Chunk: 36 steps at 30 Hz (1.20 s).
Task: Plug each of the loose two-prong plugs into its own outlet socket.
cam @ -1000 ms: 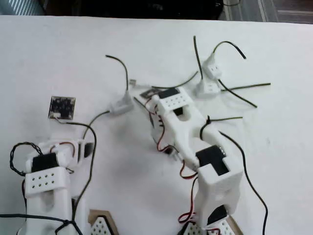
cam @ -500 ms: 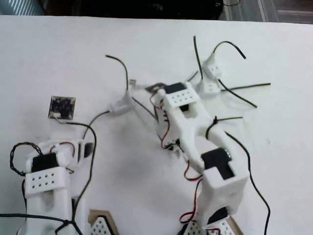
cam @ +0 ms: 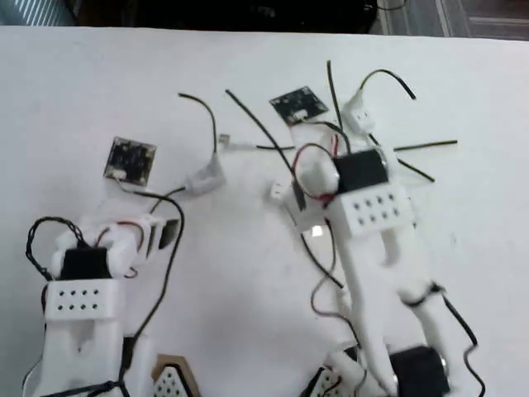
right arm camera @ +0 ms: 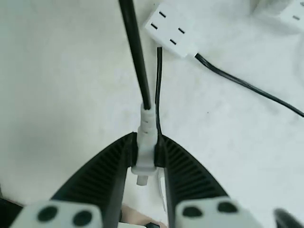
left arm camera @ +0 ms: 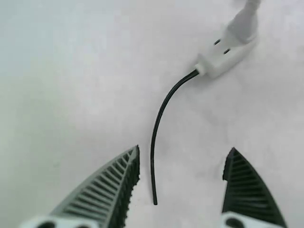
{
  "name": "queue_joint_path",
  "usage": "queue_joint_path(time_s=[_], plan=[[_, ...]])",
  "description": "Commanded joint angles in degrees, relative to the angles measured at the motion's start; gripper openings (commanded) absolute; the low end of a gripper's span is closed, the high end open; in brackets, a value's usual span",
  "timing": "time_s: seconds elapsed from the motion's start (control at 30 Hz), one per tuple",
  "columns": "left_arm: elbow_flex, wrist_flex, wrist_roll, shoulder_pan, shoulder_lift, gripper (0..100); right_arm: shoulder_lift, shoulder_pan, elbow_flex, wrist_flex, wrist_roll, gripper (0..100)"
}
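White table (cam: pixel 74 91), sockets (right arm camera: pixel 170 29), loose black wires (cam: pixel 426 145)

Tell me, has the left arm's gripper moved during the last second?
Yes. In the high view the left gripper shifted nearer the white plastic outlet socket with the black cord.

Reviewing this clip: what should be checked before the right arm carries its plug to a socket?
1. The right gripper is shut on the plug: ok.
2. The plug's prongs face the socket: cannot tell.
3. The socket's slots are empty: ok.
4. The way to the socket is free: not ok, a thin cord lies between.
5. The left gripper is open and holds nothing: ok.
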Motion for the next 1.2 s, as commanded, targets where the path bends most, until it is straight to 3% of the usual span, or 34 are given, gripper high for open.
queue_joint_path(time_s=[0.0,0.3,0.5,0.8,0.97,1.07,1.17], plan=[[-5.89,1.49,0.70,5.41,-1.27,28,-10.51,-0.48,2.81,-2.24,-0.09,1.7],[-10.02,-5.27,12.84,14.55,-1.27,28,-34.95,-11.03,23.82,-18.51,-0.35,1.7],[-10.29,-10.29,18.02,19.12,-1.36,28,-41.89,-18.07,33.41,-25.10,-4.92,1.7],[-10.37,-5.19,17.85,28.44,-14.29,28,-41.89,-19.47,39.12,-31.34,-5.01,1.7],[-6.77,-2.11,13.98,34.86,-19.56,28,-41.89,-19.38,39.47,-31.87,-5.01,1.7],[-5.98,-2.20,14.24,34.07,-19.12,28,-41.89,-19.30,39.47,-31.69,-5.10,1.7],[-6.15,-2.73,14.24,28.70,-17.80,28,-41.89,-17.19,39.47,-31.69,-5.19,1.7]])
